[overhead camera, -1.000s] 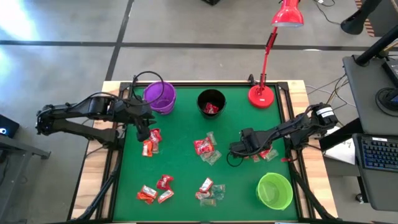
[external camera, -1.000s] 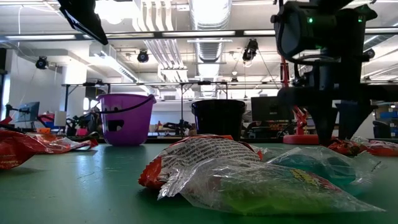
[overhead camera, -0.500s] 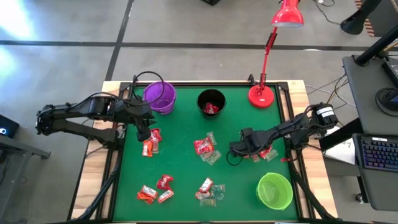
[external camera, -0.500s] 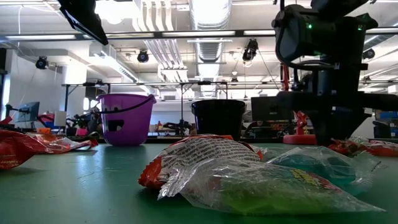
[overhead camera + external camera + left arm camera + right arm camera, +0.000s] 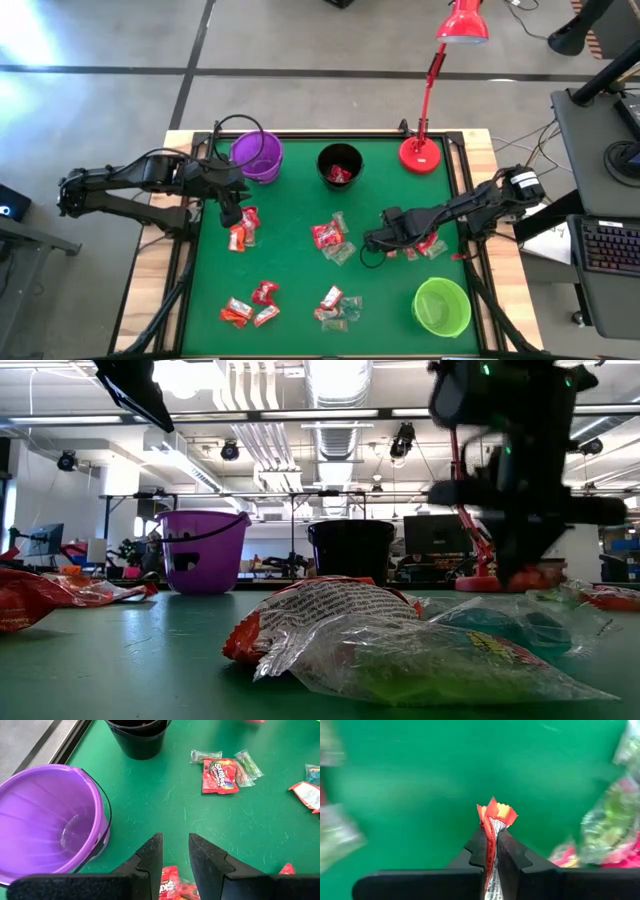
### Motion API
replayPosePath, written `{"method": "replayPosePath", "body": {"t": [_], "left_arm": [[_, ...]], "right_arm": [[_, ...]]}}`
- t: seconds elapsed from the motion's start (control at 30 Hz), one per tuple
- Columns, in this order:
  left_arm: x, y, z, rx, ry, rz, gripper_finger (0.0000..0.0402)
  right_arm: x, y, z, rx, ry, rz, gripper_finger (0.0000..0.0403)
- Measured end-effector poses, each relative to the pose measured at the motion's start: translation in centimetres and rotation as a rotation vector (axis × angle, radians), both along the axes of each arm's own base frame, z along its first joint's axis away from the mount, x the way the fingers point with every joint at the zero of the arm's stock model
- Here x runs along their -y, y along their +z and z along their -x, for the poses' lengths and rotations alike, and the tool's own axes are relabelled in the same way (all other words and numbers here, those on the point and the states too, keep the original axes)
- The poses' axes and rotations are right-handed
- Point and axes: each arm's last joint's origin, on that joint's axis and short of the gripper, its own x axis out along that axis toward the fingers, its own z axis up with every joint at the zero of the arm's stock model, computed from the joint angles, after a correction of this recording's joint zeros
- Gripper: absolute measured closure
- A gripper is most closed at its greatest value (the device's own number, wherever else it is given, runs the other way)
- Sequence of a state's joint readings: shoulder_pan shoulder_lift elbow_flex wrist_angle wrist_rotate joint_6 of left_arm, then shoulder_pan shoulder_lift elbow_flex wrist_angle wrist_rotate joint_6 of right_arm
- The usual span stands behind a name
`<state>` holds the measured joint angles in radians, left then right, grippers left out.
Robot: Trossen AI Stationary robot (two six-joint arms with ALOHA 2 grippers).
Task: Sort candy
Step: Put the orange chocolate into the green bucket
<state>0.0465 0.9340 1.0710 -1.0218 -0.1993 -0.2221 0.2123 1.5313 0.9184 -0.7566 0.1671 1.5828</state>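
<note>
From above, the right gripper (image 5: 372,240) sits right of centre, its fingers pinched on a red candy packet too small to make out here. The black cup (image 5: 340,165), already holding red sweets, lies up and slightly left of it, with bare green table (image 5: 290,250) between; the green cup (image 5: 442,306) is lower right. A mixed candy pile (image 5: 333,240) lies just left of the gripper, another pile (image 5: 425,246) under the arm. The left gripper (image 5: 234,216) waits at left over red packets (image 5: 243,230), the purple cup (image 5: 257,155) just above it.

At table height, the right gripper (image 5: 527,565) hangs at right, something red at its tip; purple cup (image 5: 202,550) and black cup (image 5: 350,552) stand behind.

The left wrist shows its fingers (image 5: 150,857) slightly apart, holding nothing, beside the purple cup (image 5: 47,820).

The right wrist shows the packet (image 5: 493,842) clamped edge-on, its long axis running straight out past the fingers (image 5: 512,855), crimped end foremost. Nothing blocks a carry to the black cup, I'd say.
</note>
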Motion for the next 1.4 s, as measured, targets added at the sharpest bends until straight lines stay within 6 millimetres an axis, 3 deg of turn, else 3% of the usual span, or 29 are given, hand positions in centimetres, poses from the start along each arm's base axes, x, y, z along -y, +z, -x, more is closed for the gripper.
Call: {"method": "replayPosePath", "body": {"t": [0.27,0.47,0.63,1.0,1.23,1.4], "left_arm": [[0.0,0.0,0.1,-0.007,0.0,0.0,0.0325],[0.0,0.0,0.3,-0.009,0.0,0.0,0.0325],[0.0,0.0,0.3,-0.012,-0.003,-0.002,0.0325],[0.0,0.0,0.3,-0.013,-0.003,-0.002,0.0325],[0.0,0.0,0.3,-0.013,-0.003,-0.002,0.0325],[0.0,0.0,0.3,-0.013,-0.003,-0.002,0.0325]], "right_arm": [[-1.6,6.2,-1.0,0.002,0.137,0.02,0.039],[-4.1,10.9,-0.5,-0.012,0.234,0.026,0.039],[-6.8,13.3,0.0,0.058,0.28,0.001,0.039],[-13.1,14.4,4.2,0.089,0.153,-0.085,0.039],[-15.4,14.0,7.4,0.034,-0.008,-0.079,0.039],[-16.9,13.3,8.5,-0.068,0.022,-0.132,0.039]]}}
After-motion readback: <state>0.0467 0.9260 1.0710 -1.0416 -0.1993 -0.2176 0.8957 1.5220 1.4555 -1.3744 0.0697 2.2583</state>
